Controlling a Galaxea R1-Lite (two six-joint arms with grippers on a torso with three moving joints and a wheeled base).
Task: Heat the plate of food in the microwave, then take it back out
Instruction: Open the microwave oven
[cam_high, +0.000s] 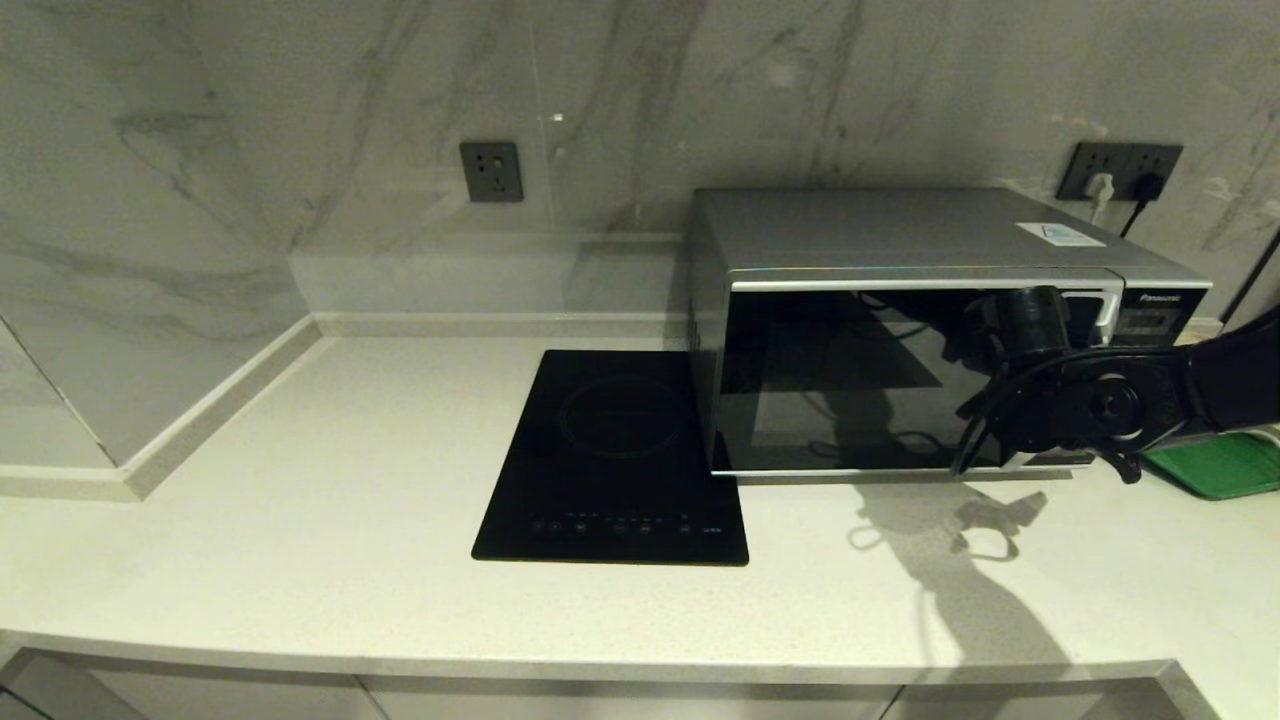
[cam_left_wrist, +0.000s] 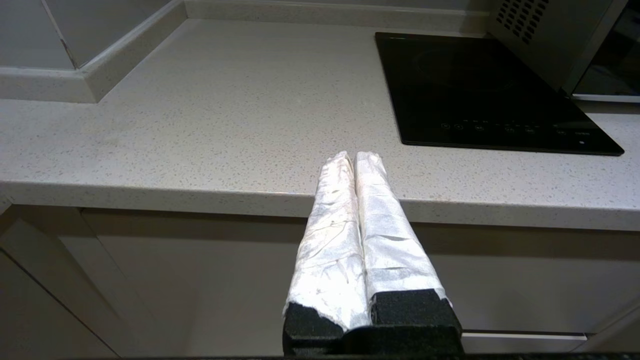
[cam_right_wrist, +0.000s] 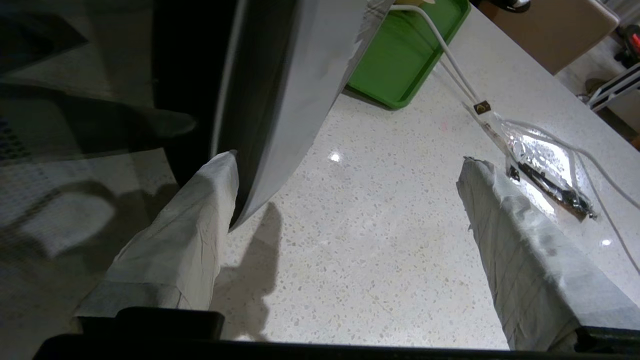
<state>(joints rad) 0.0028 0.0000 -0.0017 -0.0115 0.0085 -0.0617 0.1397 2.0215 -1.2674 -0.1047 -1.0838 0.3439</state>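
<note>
Right gripper (cam_right_wrist: 345, 200) spread wide at the microwave (cam_high: 900, 330) front, one finger (cam_right_wrist: 190, 235) tucked against the door's right edge, the other out over the counter (cam_right_wrist: 360, 260). Door closed, hinge far left, so pull outward. Plate of food nowhere visible. Left gripper (cam_left_wrist: 355, 165) pressed closed, parked higher than the counter, just out past its near edge.

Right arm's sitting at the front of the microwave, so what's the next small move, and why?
Probably hook the door edge and pull it open. The silver-grey microwave looks closed, and the right tool is open with one white-wrapped finger at the dark glass door's right edge. The plate is not visible. The left tool hangs shut before the counter.
</note>
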